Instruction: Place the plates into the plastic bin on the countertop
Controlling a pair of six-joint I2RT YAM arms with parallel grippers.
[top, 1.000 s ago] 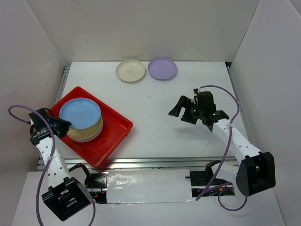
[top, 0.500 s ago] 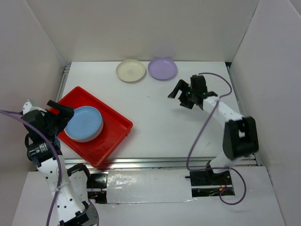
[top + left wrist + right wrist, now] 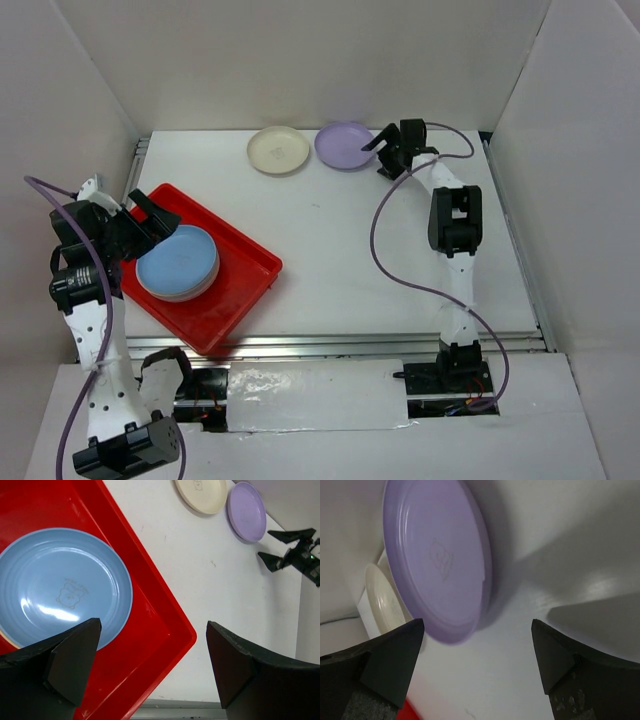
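Note:
The red plastic bin lies at the left of the white countertop. It holds a stack of plates with a blue plate on top. My left gripper hovers open above the bin's left side, holding nothing. In the left wrist view its jaws frame the bin's rim and the blue plate. A cream plate and a purple plate rest at the far edge. My right gripper is open just right of the purple plate, apart from it.
White walls close in the countertop on three sides. A metal rail runs along the near edge and another down the left side. The right arm stretches far across the table's right half, its purple cable looping over the surface.
My left gripper opened, let the blue plate down onto the stack and lifted away. My right arm swung to the far edge beside the purple plate.

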